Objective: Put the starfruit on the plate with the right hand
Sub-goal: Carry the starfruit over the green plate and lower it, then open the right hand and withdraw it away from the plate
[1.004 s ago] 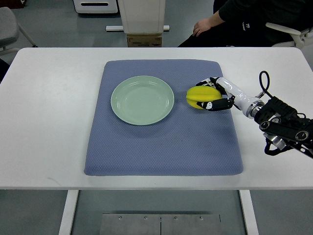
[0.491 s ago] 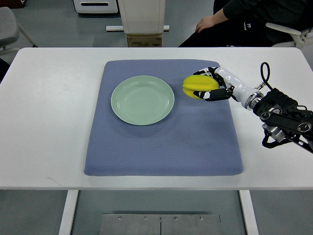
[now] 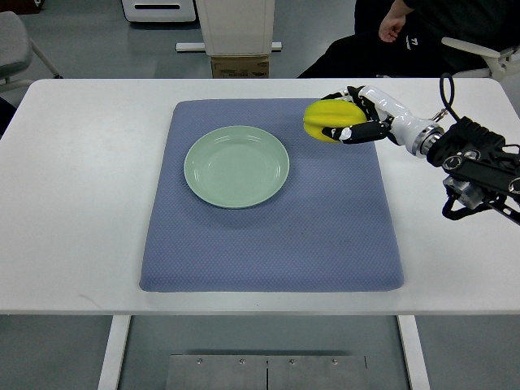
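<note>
The right hand [image 3: 351, 122] is closed around the yellow starfruit [image 3: 330, 120], its dark-tipped fingers [image 3: 363, 131] wrapped about the fruit's right side so that most of the yellow body shows clear to the left. The fruit is held above the blue mat [image 3: 271, 244], to the upper right of the green plate [image 3: 236, 166] and near it, but not yet over its rim. The faint shadow on the mat beneath suggests the fruit hangs clear of the cloth, which would let it travel sideways without dragging. Gripping from the side away from the plate seems sensible, since the fruit then leads the way toward the plate and the fingers can let go without crossing the dish. The plate lies empty on the mat, left of the fruit, so the placing is not yet done; what appears to remain is a short carry leftward and down, then a release. The left hand is out of view. Beyond the white table [image 3: 73, 179], up and right of the plate, a person [image 3: 422, 32] in dark clothing sits.
</note>
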Motion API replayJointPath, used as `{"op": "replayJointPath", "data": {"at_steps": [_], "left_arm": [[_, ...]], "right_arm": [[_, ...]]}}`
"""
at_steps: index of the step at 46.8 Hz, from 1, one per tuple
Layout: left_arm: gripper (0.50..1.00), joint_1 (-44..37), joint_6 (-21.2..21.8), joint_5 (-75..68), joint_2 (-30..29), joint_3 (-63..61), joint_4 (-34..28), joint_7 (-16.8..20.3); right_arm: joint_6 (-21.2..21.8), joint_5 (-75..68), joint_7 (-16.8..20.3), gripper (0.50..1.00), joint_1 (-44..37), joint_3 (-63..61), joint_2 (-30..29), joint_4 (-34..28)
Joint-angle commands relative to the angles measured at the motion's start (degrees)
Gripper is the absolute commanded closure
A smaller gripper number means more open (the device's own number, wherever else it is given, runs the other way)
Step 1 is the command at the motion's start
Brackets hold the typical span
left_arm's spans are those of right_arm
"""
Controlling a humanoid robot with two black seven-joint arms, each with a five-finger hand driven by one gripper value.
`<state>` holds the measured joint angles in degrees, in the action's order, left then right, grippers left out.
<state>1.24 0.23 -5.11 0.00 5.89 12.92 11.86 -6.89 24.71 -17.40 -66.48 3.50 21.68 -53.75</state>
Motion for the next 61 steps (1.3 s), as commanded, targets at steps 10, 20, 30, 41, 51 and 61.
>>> {"op": "replayJointPath", "data": {"at_steps": [10,20,30,41,51,61], "left_arm": [[0.5,0.0,0.0,0.0,0.0,0.0,0.0,0.0],[0.5,0.0,0.0,0.0,0.0,0.0,0.0,0.0],[0.5,0.0,0.0,0.0,0.0,0.0,0.0,0.0],[0.5,0.0,0.0,-0.1,0.0,0.0,0.0,0.0],[0.5,0.0,-0.1,0.0,0.0,0.0,0.0,0.0],[0.5,0.0,0.0,0.0,0.0,0.0,0.0,0.0]], "right_arm": [[0.0,-0.4,0.2,1.0,-0.8,0.0,-7.6,0.7],[0.0,-1.7,0.6,1.0,-0.5,0.0,-12.1,1.9],[0.0,-1.7,0.6,1.0,0.6,0.0,-16.3,5.9],[0.0,-1.7,0.8,1.0,0.7,0.2,-19.8,8.9],[0.0,-1.7,1.2,0.814,1.5,0.1,-20.6,8.9],[0.0,-1.7,1.1,0.519,2.1,-0.1,-20.6,8.9]]}}
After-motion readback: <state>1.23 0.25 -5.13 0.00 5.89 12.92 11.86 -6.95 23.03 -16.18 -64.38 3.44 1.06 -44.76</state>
